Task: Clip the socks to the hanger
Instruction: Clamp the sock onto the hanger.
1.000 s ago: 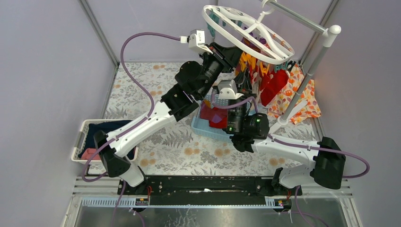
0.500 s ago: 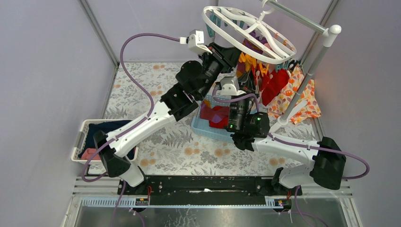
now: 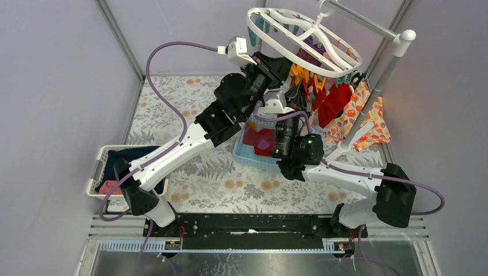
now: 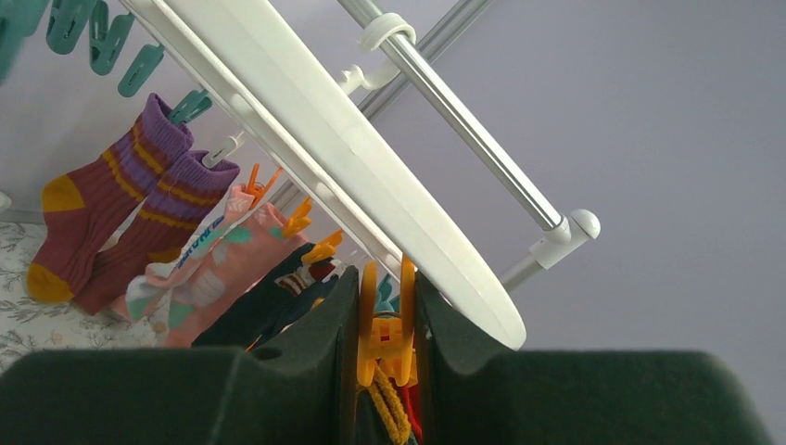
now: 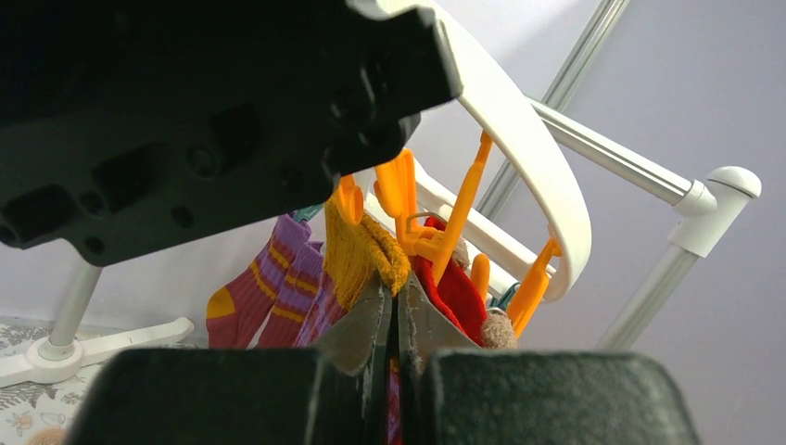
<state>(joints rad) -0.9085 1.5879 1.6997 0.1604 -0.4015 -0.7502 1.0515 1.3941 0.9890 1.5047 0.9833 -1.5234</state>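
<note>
Fingers of the left gripper (image 4: 385, 297) squeeze a stiff orange plastic clip (image 4: 385, 334) between them, just under the white plastic oval hanger (image 4: 306, 120). Those of the right gripper (image 5: 397, 297), pressed together, pinch a mustard ribbed-knit sock (image 5: 361, 246) whose cuff stands above their tips. It looks light, limp and stretchy, best held near the cuff.

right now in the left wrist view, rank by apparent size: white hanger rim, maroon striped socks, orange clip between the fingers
1. white hanger rim
2. maroon striped socks
3. orange clip, nearest the camera, so its real size is flattered
</note>
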